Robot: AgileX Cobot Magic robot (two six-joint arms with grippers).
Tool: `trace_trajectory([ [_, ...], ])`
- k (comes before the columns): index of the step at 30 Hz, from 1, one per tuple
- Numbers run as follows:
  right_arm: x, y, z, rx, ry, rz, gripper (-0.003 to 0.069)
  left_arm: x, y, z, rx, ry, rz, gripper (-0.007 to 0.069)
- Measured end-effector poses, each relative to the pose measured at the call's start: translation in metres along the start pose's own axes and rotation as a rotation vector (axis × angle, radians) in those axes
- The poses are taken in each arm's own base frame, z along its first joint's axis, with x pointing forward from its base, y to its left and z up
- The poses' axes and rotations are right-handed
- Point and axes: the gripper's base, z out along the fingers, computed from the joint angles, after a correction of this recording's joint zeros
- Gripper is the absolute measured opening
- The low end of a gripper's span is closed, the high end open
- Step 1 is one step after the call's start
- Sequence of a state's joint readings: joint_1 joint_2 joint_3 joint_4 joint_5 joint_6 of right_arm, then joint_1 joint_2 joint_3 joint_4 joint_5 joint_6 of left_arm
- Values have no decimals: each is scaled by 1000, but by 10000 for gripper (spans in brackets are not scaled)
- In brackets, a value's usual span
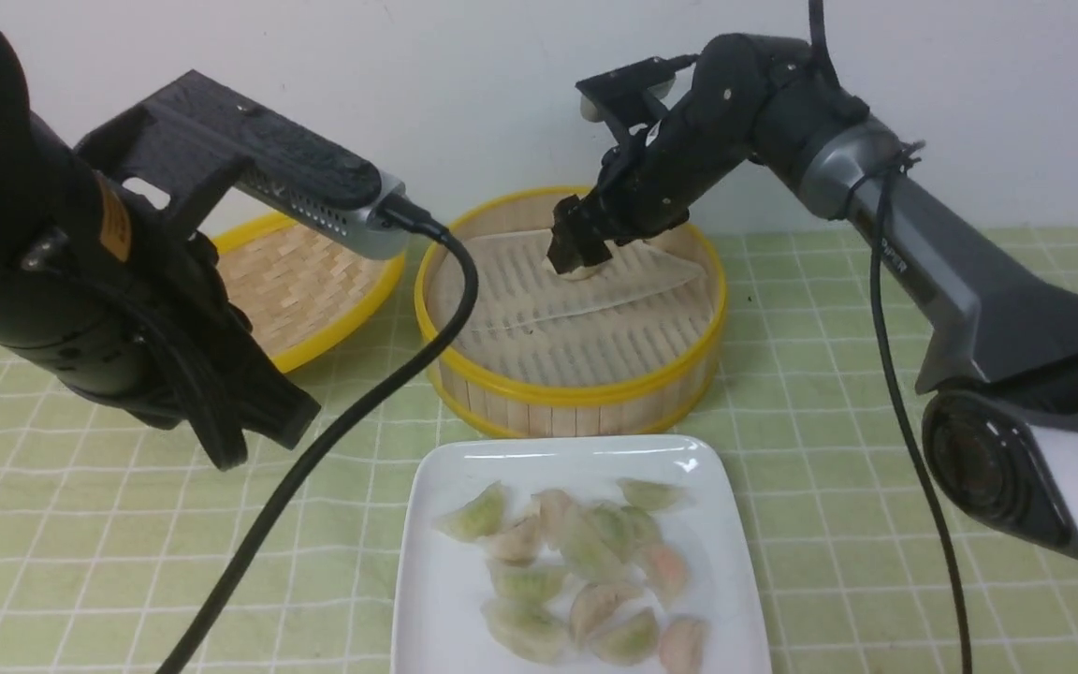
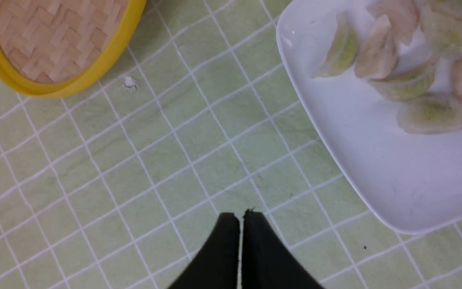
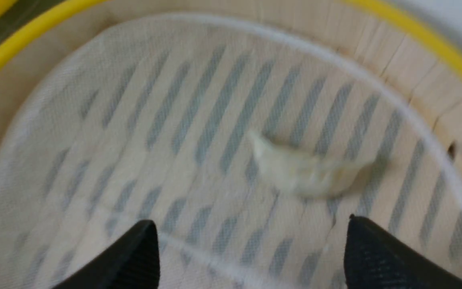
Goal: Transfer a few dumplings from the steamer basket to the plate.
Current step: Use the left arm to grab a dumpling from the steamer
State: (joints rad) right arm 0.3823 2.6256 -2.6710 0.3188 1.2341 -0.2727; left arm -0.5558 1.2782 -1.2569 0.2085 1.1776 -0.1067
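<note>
The steamer basket [image 1: 576, 393] stands mid-table with a pale ridged liner [image 3: 134, 120]. One off-white dumpling [image 3: 303, 172] lies on the liner near the far wall. My right gripper [image 1: 581, 255] hangs inside the basket just above that dumpling [image 1: 588, 273]. It is open [image 3: 251, 228], with nothing between the fingers [image 3: 134, 257], and the dumpling lies just beyond the tips. The white square plate [image 1: 445, 599] in front of the basket holds several dumplings [image 1: 586, 552]. My left gripper [image 2: 241, 216] is shut and empty over the tablecloth, left of the plate [image 2: 375, 168].
The shallow woven yellow-rimmed lid [image 1: 314, 281] lies at the back left, beside the basket. A green checked cloth [image 1: 80, 524] covers the table. A black cable [image 1: 333, 440] hangs from the left arm across the front left. A white wall is close behind the basket.
</note>
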Motion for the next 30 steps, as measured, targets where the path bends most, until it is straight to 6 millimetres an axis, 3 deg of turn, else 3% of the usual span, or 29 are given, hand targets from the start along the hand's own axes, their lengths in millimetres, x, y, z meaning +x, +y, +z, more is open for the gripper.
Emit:
trace_trajectory([
  [4,-9,-2,-25,53,-20,76,533,-11,1,0,0,-97,-29,-6],
  [7,-25,2,-71,107,-96,124,460,-34,6,1,24,-164,-70,-6],
  [8,-27,4,-77,110,-106,124,453,-35,7,-1,26,-171,-74,-6],
  [11,-34,17,-139,126,-153,131,258,-77,17,6,94,-208,-50,-6],
  [12,-33,18,-143,126,-152,131,245,-78,16,10,94,-199,-49,-6],
  [14,-21,27,-172,138,-116,135,98,-106,17,20,163,-223,25,-6],
  [15,-15,28,-172,140,-89,140,77,-113,16,25,183,-228,47,-6],
  [17,12,41,-204,138,-31,140,5,-141,7,51,263,-240,143,-6],
  [18,22,44,-210,137,-11,139,-1,-149,6,55,275,-255,160,-6],
  [23,79,62,-238,120,94,145,-13,-184,-1,113,303,-270,214,-6],
  [27,107,71,-252,117,122,151,-15,-197,-6,165,287,-292,223,21],
  [30,116,75,-263,118,112,149,-15,-199,-9,193,275,-301,235,56],
])
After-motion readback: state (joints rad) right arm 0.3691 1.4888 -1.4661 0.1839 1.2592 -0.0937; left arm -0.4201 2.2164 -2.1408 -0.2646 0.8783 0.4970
